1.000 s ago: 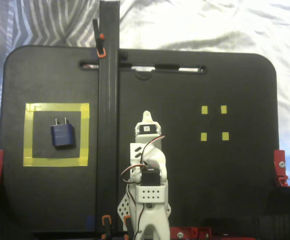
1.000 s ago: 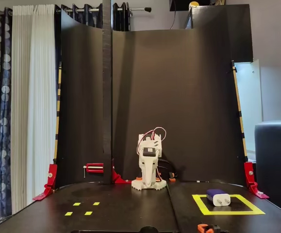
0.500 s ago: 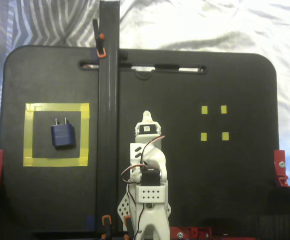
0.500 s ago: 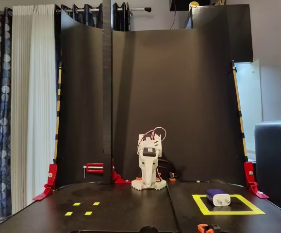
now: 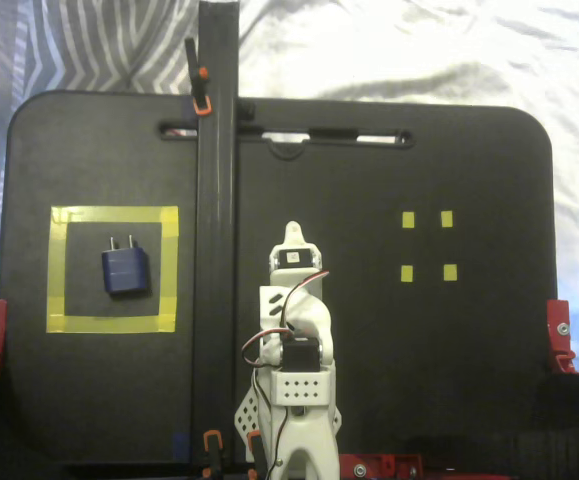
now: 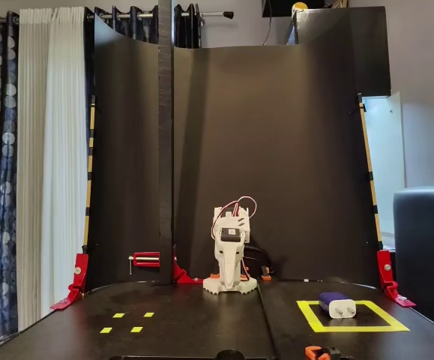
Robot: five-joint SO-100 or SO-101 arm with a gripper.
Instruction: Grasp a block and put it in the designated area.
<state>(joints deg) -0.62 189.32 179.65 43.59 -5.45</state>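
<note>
Nothing has changed on the black table over the past second: every object and the arm sit exactly where they were. The white arm stays folded upright at its base near the table's middle, well apart from everything else. To the left in the view from above, and to the right in the front view, the designated area frames the block, which lies flat inside the yellow outline, its two prongs pointing away from the arm's side. Four small yellow tape squares mark the opposite half. The jaws carry nothing; how far they stand open cannot be told from either view. By this stillness, the placement appears finished.
</note>
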